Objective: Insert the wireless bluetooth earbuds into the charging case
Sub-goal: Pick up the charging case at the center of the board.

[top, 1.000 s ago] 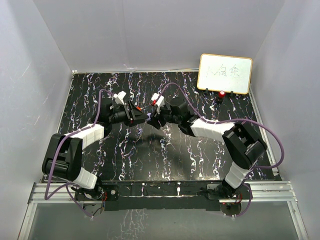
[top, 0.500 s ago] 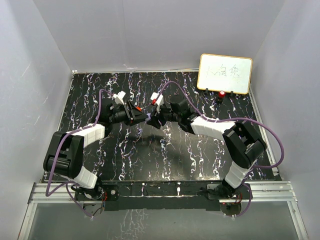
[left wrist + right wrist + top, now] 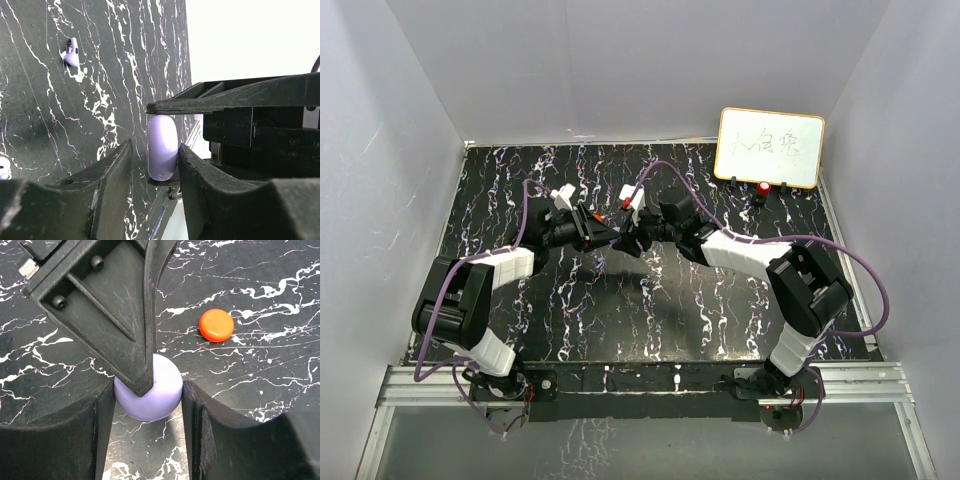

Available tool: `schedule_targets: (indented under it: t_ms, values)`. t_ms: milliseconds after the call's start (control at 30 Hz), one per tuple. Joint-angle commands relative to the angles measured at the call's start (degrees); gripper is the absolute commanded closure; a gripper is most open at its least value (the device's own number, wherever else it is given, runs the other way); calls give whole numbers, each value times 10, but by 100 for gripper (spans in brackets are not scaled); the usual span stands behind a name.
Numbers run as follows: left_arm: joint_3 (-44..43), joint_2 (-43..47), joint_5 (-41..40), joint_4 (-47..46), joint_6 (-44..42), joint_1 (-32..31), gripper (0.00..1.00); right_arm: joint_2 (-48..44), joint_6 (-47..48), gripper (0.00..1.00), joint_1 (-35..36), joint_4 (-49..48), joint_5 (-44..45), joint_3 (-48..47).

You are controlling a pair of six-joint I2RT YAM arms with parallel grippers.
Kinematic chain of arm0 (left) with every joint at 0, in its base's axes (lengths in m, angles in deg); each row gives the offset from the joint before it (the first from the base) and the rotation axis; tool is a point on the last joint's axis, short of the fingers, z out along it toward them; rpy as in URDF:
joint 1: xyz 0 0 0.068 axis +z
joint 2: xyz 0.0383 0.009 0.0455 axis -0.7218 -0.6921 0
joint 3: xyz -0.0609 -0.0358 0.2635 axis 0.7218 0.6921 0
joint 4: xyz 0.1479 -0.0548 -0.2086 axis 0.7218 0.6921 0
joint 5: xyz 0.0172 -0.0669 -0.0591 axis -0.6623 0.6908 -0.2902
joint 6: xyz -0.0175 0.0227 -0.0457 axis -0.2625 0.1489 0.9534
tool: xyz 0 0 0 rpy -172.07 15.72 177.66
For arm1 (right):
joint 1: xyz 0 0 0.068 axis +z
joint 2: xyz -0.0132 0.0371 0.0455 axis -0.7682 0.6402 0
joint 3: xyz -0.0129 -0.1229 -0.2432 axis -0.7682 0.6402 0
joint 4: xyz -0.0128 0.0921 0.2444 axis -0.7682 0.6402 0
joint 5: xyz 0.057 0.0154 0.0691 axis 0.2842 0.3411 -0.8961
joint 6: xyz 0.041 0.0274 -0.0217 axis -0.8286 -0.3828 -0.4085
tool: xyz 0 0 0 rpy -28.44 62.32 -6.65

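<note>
Purple charging case [image 3: 161, 150]: held on edge between the two grippers, over the middle of the counter [image 3: 50, 110]. It is lifted clear of the counter.
Right gripper [image 3: 148, 395]: clamped on the case's rim, one finger on each side of its round outline.
Left gripper [image 3: 155, 150]: jaws a little apart around the case's flat faces. One finger touches, and the other leaves a sliver of counter showing.
Earbuds: one pale purple earbud [image 3: 71, 51] lies on the counter, well apart from the case. A second earbud [image 3: 2, 167] peeps in at the picture's edge. Neither is in the case.
Step in hand: probably a second grip on the case, to pass it over or to open it. No open lid shows.
Doing it well: seat the left fingers square and centred on the flat faces. Keep the right grip firm until both sides bear. A skewed squeeze could pop the smooth shell out.
Left wrist view only: the case edge-on, the gap, both earbuds.
Right wrist view only: the case's round face, and an orange-red disc [image 3: 216, 325] lying beyond it.
Top view only: both arms meeting mid-counter and a whiteboard [image 3: 770, 148] at the far right. The case itself is mostly hidden.
</note>
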Motion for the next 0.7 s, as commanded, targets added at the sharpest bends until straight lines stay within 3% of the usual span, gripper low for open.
schedule_targets:
  t_ms: [0, 133, 400, 600, 667]
  values:
    - [-3, 6, 8, -14, -1, -5, 62, 9, 6, 83, -3, -15, -11, -33]
    - [-4, 10, 6, -11, -3, -5, 67, 11, 6, 83, -3, -14, -11, -35]
    - [-4, 20, -2, -3, -4, -6, 67, 11, 7, 83, -4, -9, -7, -35]
    - [-1, 21, -2, -8, -1, -5, 95, 11, 7, 83, -7, -8, -7, -34]
    - [2, 23, -5, -13, 0, -5, 100, 13, 7, 83, -8, -7, -7, -36]
